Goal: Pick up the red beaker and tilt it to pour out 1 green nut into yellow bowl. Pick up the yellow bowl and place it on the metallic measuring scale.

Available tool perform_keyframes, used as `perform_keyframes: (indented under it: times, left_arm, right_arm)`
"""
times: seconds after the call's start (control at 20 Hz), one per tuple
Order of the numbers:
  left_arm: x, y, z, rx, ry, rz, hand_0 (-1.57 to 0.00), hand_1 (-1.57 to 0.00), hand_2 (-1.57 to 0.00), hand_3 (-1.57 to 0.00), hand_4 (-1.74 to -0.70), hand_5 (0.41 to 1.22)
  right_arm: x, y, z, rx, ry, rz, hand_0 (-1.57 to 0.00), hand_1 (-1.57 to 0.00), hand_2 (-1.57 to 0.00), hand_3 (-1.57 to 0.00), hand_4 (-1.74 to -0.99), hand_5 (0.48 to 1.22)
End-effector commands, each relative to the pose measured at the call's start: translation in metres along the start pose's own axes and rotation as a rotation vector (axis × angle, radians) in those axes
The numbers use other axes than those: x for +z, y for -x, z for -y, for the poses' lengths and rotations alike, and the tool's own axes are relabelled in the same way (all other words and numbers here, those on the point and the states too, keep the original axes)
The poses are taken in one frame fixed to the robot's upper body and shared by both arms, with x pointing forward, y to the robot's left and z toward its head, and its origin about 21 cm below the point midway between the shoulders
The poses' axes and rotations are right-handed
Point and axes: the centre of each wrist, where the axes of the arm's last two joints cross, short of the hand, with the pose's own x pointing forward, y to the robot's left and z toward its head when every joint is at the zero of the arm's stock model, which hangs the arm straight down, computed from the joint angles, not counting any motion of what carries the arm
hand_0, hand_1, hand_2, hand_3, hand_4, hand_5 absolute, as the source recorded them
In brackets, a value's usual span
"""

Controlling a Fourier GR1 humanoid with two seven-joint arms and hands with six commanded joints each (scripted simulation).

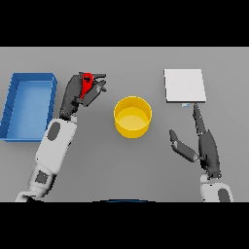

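A: What do we see of the beaker (pixel 87 80)?
B: Small, red, mostly hidden; our left hand (pixel 81 90) has fingers curled round it, up-left of the bowl (pixel 132 116).
A: Bowl?
B: Yellow, round, looks empty afaict.
A: Right hand (pixel 204 146)?
B: Fingers straight, relaxed, holding nothing, right of bowl, just below the scale (pixel 184 86).
A: Counts?
B: One beaker, one bowl, one scale, one blue bin (pixel 28 104) far left of bowl.
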Motion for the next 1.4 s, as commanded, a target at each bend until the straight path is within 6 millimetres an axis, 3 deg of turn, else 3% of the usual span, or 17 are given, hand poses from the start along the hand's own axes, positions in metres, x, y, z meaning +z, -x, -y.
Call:
perform_keyframes:
  times: [0.0, 0.4, 0.7, 0.95, 1.05, 1.1, 1.3, 1.35]
  left_arm:
    - [-0.002, -0.005, -0.002, -0.072, 0.029, -0.018, -1.56, -1.56, -1.56, -1.56, -1.73, 1.121]
    - [-0.002, -0.028, -0.006, -0.349, 0.149, -0.044, -1.57, -1.57, -1.57, -1.56, -1.73, 1.114]
    - [-0.01, -0.049, 0.015, -0.809, 0.241, -0.012, -1.57, -1.57, -1.57, -1.57, -1.74, 1.127]
    - [-0.019, -0.063, 0.023, -1.101, 0.315, 0.058, -1.57, -1.57, -1.57, -1.57, -1.74, 1.19]
    - [-0.024, -0.07, 0.024, -1.2, 0.36, 0.094, -1.57, -1.57, -1.57, -1.57, -1.65, 1.201]
    - [-0.025, -0.071, 0.026, -1.251, 0.378, 0.104, -1.57, -1.57, -1.57, -1.57, -1.67, 1.205]
    - [-0.028, -0.084, 0.037, -1.449, 0.507, 0.162, -1.57, -1.57, -1.57, -1.28, -1.7, 1.215]
    - [-0.031, -0.089, 0.044, -1.493, 0.53, 0.186, -1.57, -1.57, -1.57, -1.34, -1.71, 1.216]
  right_arm:
    - [0.003, 0.0, 0.001, 0.002, 0.0, 0.014, 0.0, 0.0, 0.0, 0.0, -1.257, 0.663]
    - [0.003, -0.004, -0.002, 0.01, 0.005, -0.006, 0.0, 0.0, 0.0, 0.0, -1.254, 0.68]
    - [0.004, -0.006, -0.005, 0.0, -0.008, -0.01, 0.0, 0.0, 0.0, 0.0, -1.256, 0.69]
    - [0.003, -0.004, -0.005, -0.007, 0.001, -0.012, 0.0, 0.0, 0.0, 0.0, -1.274, 0.704]
    - [0.004, -0.007, -0.004, -0.012, -0.004, -0.003, 0.0, 0.0, 0.0, 0.0, -1.284, 0.705]
    - [0.003, -0.006, -0.003, -0.024, 0.002, 0.001, 0.0, 0.0, 0.0, 0.0, -1.283, 0.702]
    - [0.007, -0.001, -0.006, -0.054, 0.012, -0.005, 0.0, 0.0, 0.0, 0.0, -1.292, 0.678]
    - [0.007, 0.001, -0.005, -0.058, 0.015, -0.018, 0.0, 0.0, 0.0, 0.0, -1.294, 0.672]
